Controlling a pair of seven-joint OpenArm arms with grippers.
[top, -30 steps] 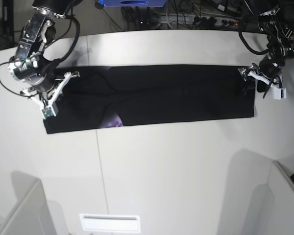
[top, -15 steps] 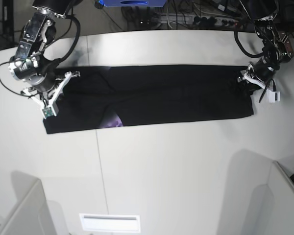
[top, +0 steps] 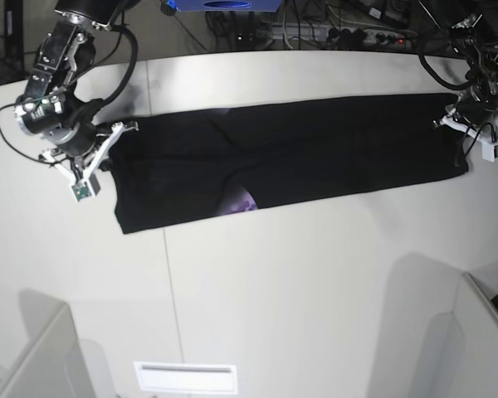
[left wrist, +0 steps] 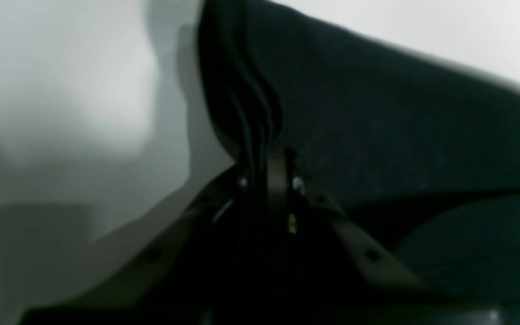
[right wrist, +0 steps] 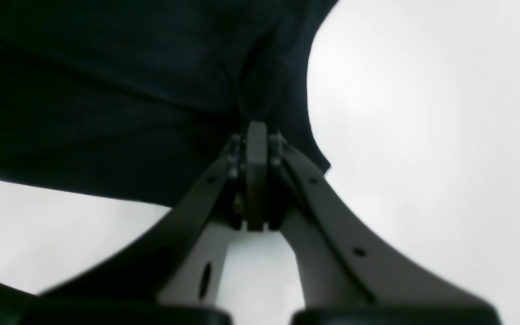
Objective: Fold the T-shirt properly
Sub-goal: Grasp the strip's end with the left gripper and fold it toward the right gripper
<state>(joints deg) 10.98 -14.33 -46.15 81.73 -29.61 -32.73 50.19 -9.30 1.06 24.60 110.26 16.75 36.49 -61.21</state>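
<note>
Black cloth T-shirt (top: 299,153), folded into a long band, stretches across the white table (top: 315,282), a bit of purple print (top: 239,201) peeking at its near edge. Left gripper (left wrist: 264,176) pinches one end's bunched layers; right gripper (right wrist: 251,144) is clamped on the opposite end.

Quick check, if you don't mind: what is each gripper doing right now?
Left gripper: closed, pinching one end of the T-shirt.
Right gripper: closed on the T-shirt's other end.
</note>
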